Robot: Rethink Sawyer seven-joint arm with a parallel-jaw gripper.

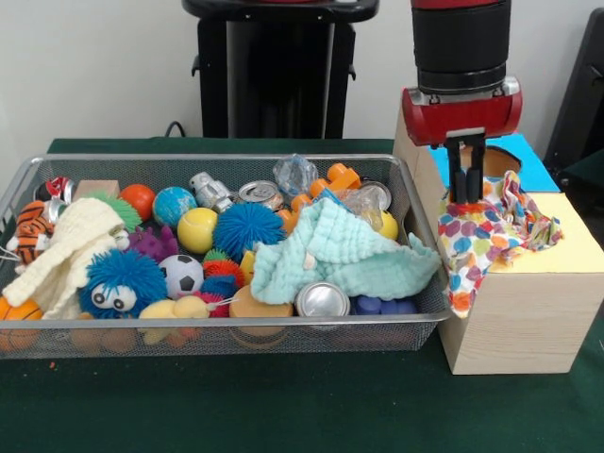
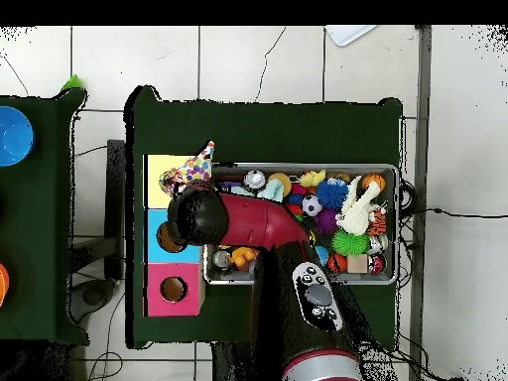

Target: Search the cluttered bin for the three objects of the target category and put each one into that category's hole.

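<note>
Claw [image 1: 464, 192], seen from the front, hangs over the yellow-panelled box, its dark fingers drawn close and pinching the polka-dot cloth [image 1: 486, 234], which drapes across the box top and down its near face. I judge the first drop is in hand; the hole itself is hidden under fabric, so the cloth needs gathering over it. The mint cloth [image 1: 338, 253] and cream knit [image 1: 66, 247] wait in the bin [image 1: 226, 330]. Overhead, the arm [image 2: 253, 230] covers the blue box, cloth [image 2: 194, 169] at the yellow panel's [image 2: 156, 177] edge, open surface [image 2: 268, 134] beyond.

Polka-dot cloth [image 1: 486, 229] white with multicoloured spots, waffle cloth [image 1: 344, 253] mint green, knitted cloth [image 1: 68, 247] cream, bench [image 1: 283, 406] dark green.
</note>
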